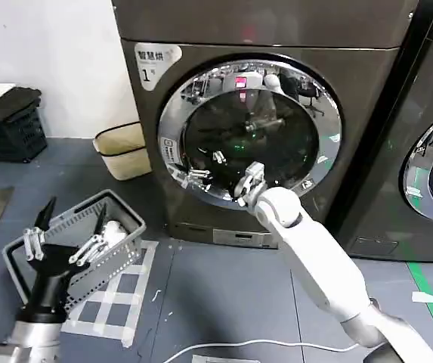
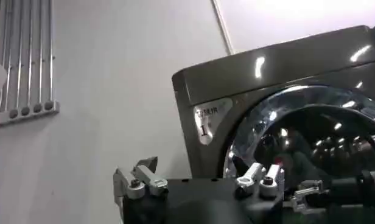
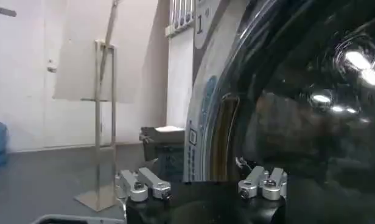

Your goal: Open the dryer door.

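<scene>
Right claw [image 1: 220,181] spread wide at the dryer door [image 1: 250,132] rim — holding nothing.

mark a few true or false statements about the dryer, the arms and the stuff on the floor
1. The dryer door is shut against the machine. True.
2. The right gripper is at the lower rim of the door. True.
3. The left gripper is gripping the door rim. False: it hangs open above the grey basket on the floor, away from the machine.
4. The machine carries a label with the number 2. False: the label reads 1.
5. A beige bin stands on the floor left of the dryer. True.
6. The right gripper is clamped shut. False: its fingers are spread apart.
</scene>
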{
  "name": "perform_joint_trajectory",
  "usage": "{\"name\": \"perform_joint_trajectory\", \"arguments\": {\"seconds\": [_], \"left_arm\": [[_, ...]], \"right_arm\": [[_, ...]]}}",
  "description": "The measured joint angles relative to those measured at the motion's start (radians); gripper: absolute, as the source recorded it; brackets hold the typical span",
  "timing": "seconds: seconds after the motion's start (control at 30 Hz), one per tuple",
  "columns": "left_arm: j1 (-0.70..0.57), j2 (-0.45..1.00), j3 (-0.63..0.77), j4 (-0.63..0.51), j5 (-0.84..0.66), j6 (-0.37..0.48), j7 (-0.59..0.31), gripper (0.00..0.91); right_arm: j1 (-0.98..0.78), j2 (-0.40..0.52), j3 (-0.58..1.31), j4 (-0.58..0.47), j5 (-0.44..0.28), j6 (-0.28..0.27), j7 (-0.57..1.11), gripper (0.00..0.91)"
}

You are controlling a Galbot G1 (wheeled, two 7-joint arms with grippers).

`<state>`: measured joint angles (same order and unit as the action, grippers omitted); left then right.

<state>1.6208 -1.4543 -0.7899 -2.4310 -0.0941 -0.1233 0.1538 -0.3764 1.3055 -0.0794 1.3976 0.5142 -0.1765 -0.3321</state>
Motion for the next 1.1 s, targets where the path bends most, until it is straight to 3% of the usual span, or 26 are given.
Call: {"name": "perform_joint_trajectory", "arguments": {"seconds": [1.1], "left_arm": [[0.010, -0.003, -0.005, -0.003, -0.004, -0.013, 0.001, 0.907]], "right_arm": [[0.090, 0.074, -0.047, -0.137, -0.002, -0.001, -0.025, 0.907]]}}
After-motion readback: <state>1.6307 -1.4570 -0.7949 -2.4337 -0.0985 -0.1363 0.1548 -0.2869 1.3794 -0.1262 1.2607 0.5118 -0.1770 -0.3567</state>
